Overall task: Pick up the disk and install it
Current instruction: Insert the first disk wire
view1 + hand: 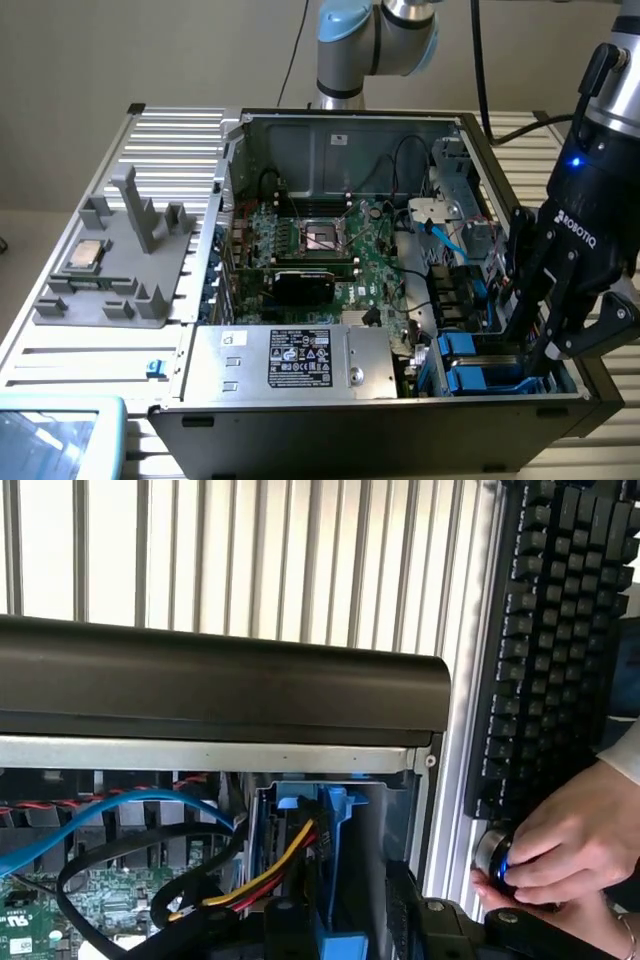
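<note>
Down at the corner of the open computer case nearest the exterior view's right, the gripper reaches into the drive bay, its black fingers splayed partway apart. From the wrist view the disk stands on edge in that bay, its blue carrier rail and tab lying between the two dark fingers with a little room on either side, so the gripper straddles it without clamping it. A yellow, red and black wire bundle runs up to the disk's near side, and a blue data cable arcs over the green motherboard just beside the bay. Along the case's near wall lies a large silver box with a black label. On the slatted counter, well apart toward the exterior view's left, a grey fixture carries a small square silver chip. Past the case wall in the wrist view, a black keyboard lies on the counter, and a person's hand rests on a round knob at its end.
</note>
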Robot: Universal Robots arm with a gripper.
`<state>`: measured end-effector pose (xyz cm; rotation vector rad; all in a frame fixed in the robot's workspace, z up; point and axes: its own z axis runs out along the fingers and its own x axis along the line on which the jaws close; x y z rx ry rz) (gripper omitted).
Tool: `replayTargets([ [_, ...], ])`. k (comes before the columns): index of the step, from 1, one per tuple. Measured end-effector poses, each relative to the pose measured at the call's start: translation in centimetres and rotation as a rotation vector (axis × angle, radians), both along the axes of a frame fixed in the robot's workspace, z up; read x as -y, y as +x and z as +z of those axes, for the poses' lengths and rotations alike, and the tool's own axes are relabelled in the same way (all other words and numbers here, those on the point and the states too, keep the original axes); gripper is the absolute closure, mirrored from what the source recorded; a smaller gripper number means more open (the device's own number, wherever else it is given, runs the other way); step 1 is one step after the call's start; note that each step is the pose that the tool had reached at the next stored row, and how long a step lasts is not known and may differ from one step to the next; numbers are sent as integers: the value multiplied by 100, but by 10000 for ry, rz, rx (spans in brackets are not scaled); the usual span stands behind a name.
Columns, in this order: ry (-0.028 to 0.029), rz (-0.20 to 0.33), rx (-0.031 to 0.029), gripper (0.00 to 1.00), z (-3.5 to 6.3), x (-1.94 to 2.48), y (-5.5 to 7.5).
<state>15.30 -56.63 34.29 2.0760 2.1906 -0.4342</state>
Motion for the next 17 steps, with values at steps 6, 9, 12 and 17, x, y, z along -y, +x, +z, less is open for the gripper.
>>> replayTargets([
  [6, 692, 93, 1, 59, 1, 24, 11],
  [9, 858, 95, 2, 59, -1, 83, 17],
  [12, 1113, 110, 3, 59, 2, 105, 22],
  [17, 1540, 216, -2, 59, 5, 119, 30],
])
